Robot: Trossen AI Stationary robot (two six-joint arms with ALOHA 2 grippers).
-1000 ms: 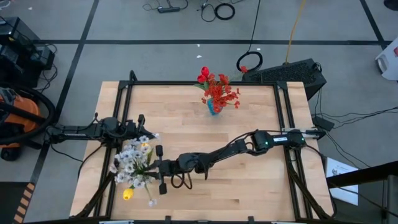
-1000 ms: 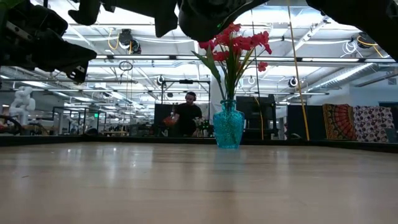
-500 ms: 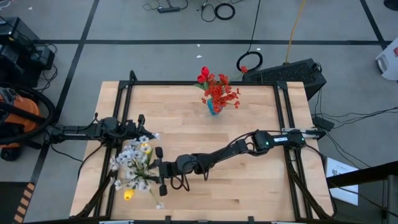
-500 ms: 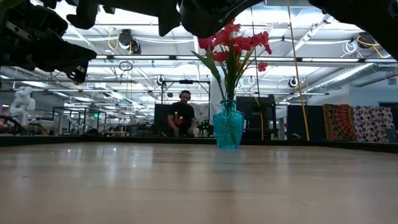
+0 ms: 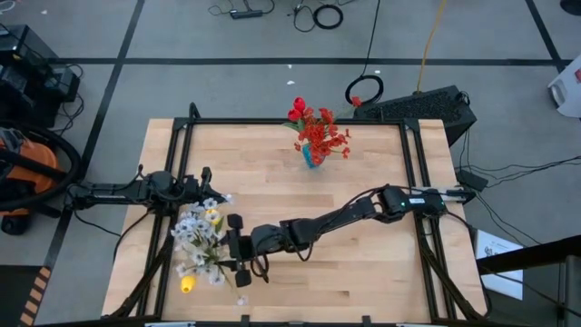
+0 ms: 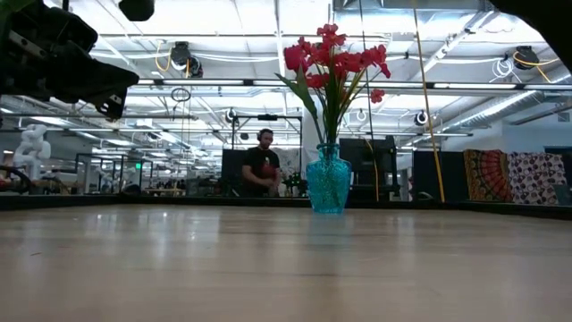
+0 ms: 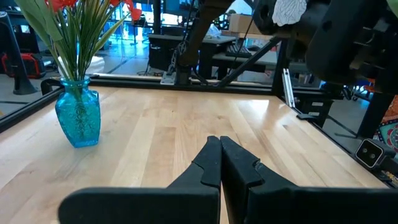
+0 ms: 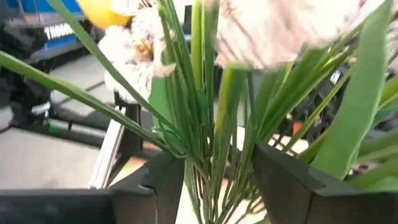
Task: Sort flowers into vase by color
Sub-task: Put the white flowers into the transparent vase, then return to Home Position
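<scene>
A teal vase [image 5: 311, 158] [image 6: 328, 183] [image 7: 78, 116] stands on the table near its far edge and holds the red flowers [image 5: 318, 129] [image 6: 335, 59]. A bunch of white and yellow flowers [image 5: 200, 247] stands upright near the table's left near corner, its green stems [image 8: 208, 134] close together. My right gripper [image 5: 238, 248] [image 8: 217, 186] reaches in level from the table's right. It is open, with one finger on either side of those stems. My left gripper [image 5: 205, 176] [image 7: 219, 155] is shut on nothing, just beyond the bunch. My right gripper stands open around the green stems [image 8: 186, 155] of the white and yellow bunch, coming level from the table's right. The stems run close past one finger [image 8: 163, 182]; whether they touch it I cannot tell.
Black frame rails [image 5: 182, 136] run along the table's edges. A white blossom of the white and yellow bunch lies near the front edge. Bare wood spreads between the two bunches and to the right. A person [image 6: 264, 170] stands in the room far behind the table.
My right gripper has opened and let go of the white and yellow bunch's stems. The bunch has settled slightly toward the near edge. In the low view the right arm has mostly left the top of the picture.
</scene>
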